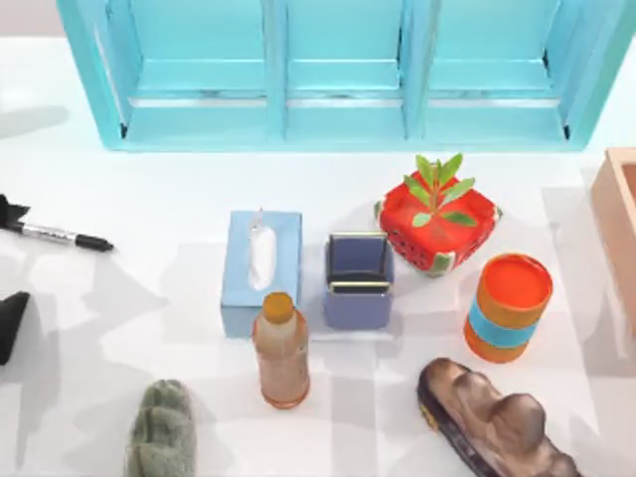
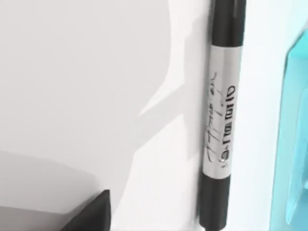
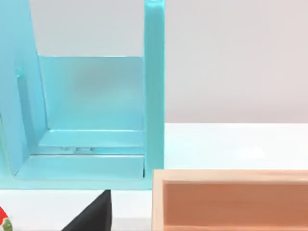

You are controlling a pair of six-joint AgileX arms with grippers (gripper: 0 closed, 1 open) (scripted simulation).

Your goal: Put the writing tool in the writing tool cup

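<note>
The writing tool [image 1: 60, 237] is a thin black marker with a white-grey label band. It lies flat on the white table at the far left, and its lettered barrel [image 2: 221, 115] runs close past the left wrist camera. My left gripper [image 1: 8, 266] is open at the table's left edge. One dark finger [image 1: 10, 211] is at the marker's rear end, and the other finger [image 1: 10, 323] is well in front of it. The writing tool cup [image 1: 358, 283], a square blue holder, stands mid-table, far to the marker's right. My right gripper [image 3: 94, 214] is parked by the wooden box.
A blue tissue box [image 1: 260, 270], a tea bottle [image 1: 281, 348], a red watermelon planter [image 1: 437, 227] and an orange can with a blue band [image 1: 507, 306] crowd the cup. A cyan shelf [image 1: 343, 75] spans the back. A wooden box [image 1: 618, 224] sits right, with a brown shoe [image 1: 492, 422] and a grey-green lump [image 1: 161, 429] in front.
</note>
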